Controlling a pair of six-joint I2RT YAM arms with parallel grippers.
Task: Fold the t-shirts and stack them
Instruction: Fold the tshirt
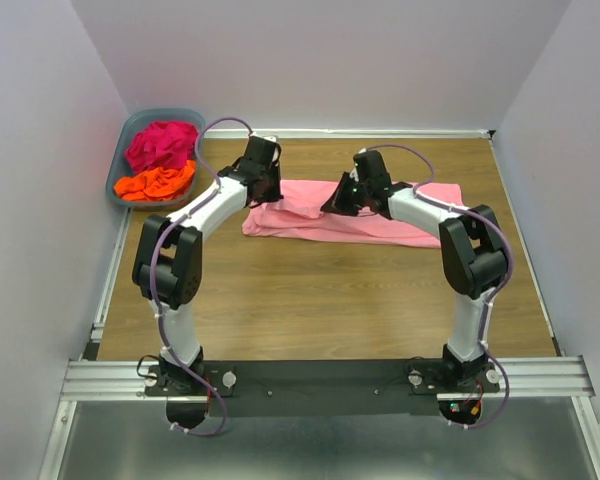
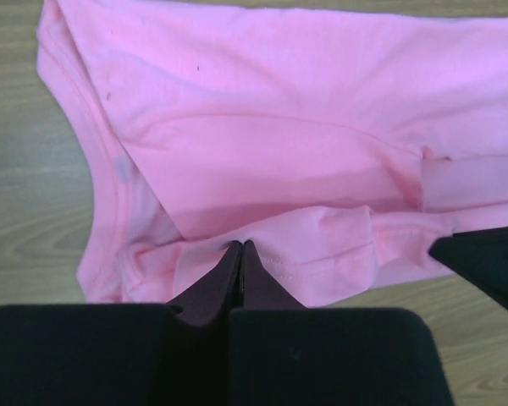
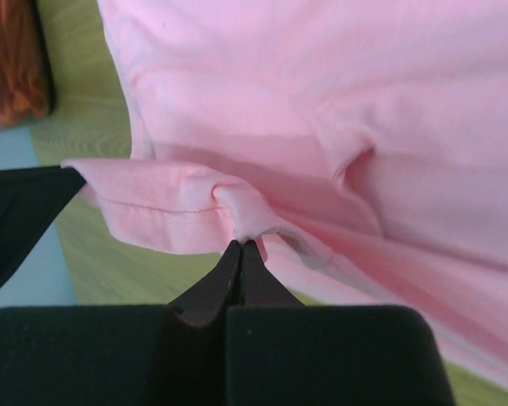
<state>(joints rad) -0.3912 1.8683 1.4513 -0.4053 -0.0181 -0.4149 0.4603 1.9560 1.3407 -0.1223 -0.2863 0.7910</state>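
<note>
The light pink t-shirt (image 1: 305, 218) lies partly folded in a long strip at the back middle of the wooden table. My left gripper (image 1: 264, 196) is at its left end, shut, pinching a hemmed edge of the shirt (image 2: 279, 127) at its tips (image 2: 240, 245). My right gripper (image 1: 340, 205) is over the middle of the shirt, shut, with a bunched fold of pink cloth (image 3: 364, 85) caught at its tips (image 3: 241, 244). The magenta t-shirt (image 1: 162, 143) and the orange t-shirt (image 1: 158, 183) lie crumpled in the basket.
The grey-blue plastic basket (image 1: 119, 165) stands at the back left corner against the wall. White walls close the table at left, back and right. Bare wood lies between the pink shirt and the arm bases. The orange shirt also shows in the right wrist view (image 3: 13, 59).
</note>
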